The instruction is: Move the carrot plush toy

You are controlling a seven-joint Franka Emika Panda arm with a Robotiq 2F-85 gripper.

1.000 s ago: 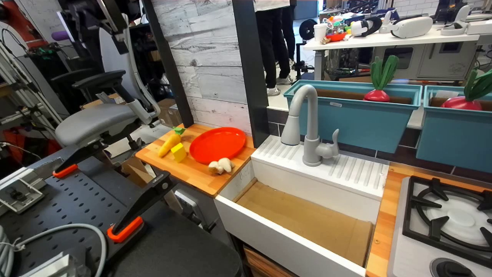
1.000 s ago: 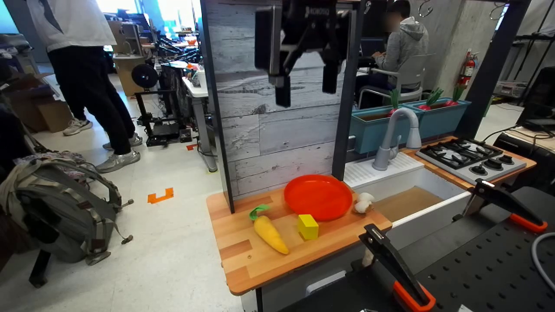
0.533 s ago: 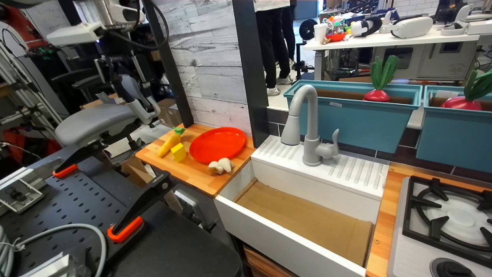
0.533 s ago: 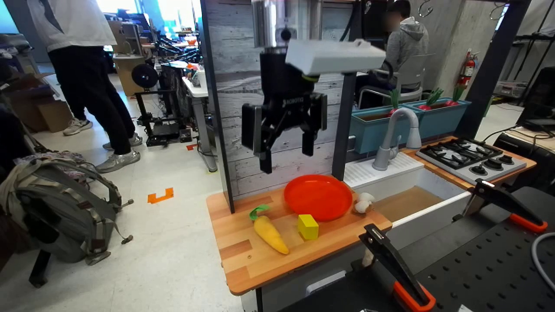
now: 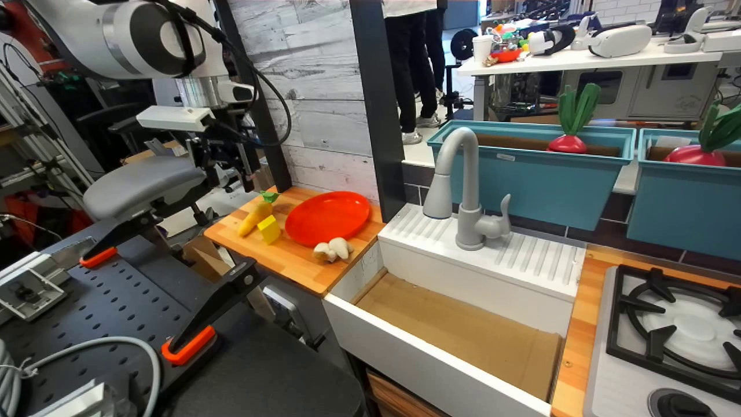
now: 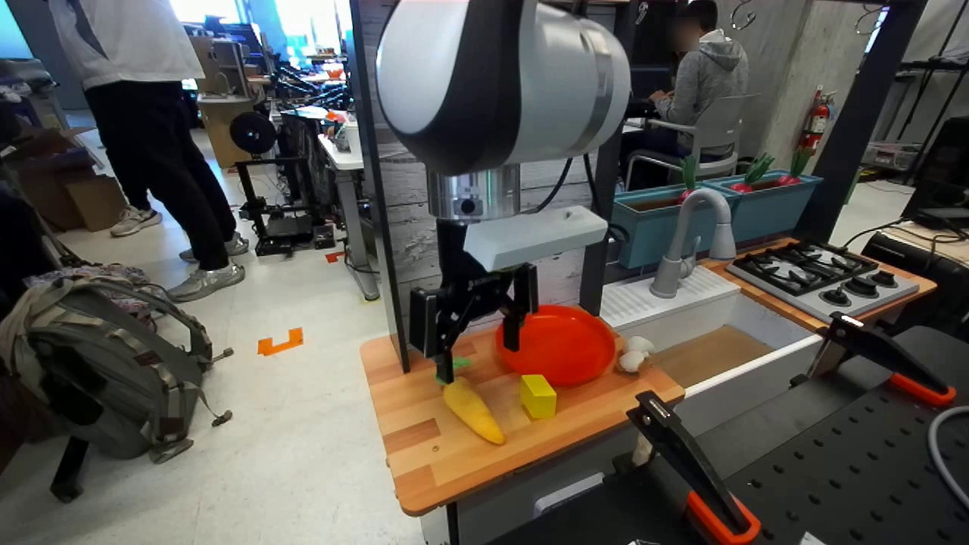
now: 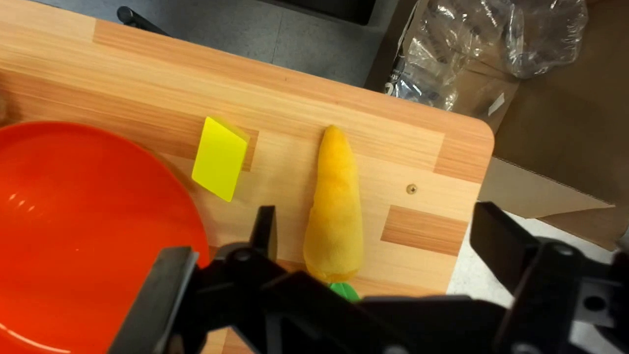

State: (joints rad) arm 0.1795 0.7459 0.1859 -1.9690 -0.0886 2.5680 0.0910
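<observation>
The carrot plush toy point(image 5: 255, 219) lies on the wooden counter, in both exterior views point(image 6: 471, 409). It is yellow-orange and tapered, with a green tuft at its wide end. In the wrist view the carrot point(image 7: 335, 211) points its thin tip away, and most of its tuft is hidden behind the gripper. My gripper point(image 6: 479, 362) is open and empty, above the counter near the tuft end. In the wrist view the gripper point(image 7: 377, 211) has its fingers wide apart, with the carrot's wide end between them, nearer the left finger. In an exterior view the gripper point(image 5: 231, 180) is dark and partly blurred.
A round red plate point(image 6: 568, 344) and a yellow block point(image 6: 537, 397) stand beside the carrot. A pale whitish lump point(image 5: 333, 249) lies near the sink point(image 5: 440, 370). A wood-patterned panel point(image 5: 318, 87) rises behind the counter. The counter's edge point(image 7: 422, 108) is near the carrot's tip.
My gripper has come down from high above the counter to just above the carrot's tuft end, staying open. The carrot, block, plate and pale lump have not moved.
</observation>
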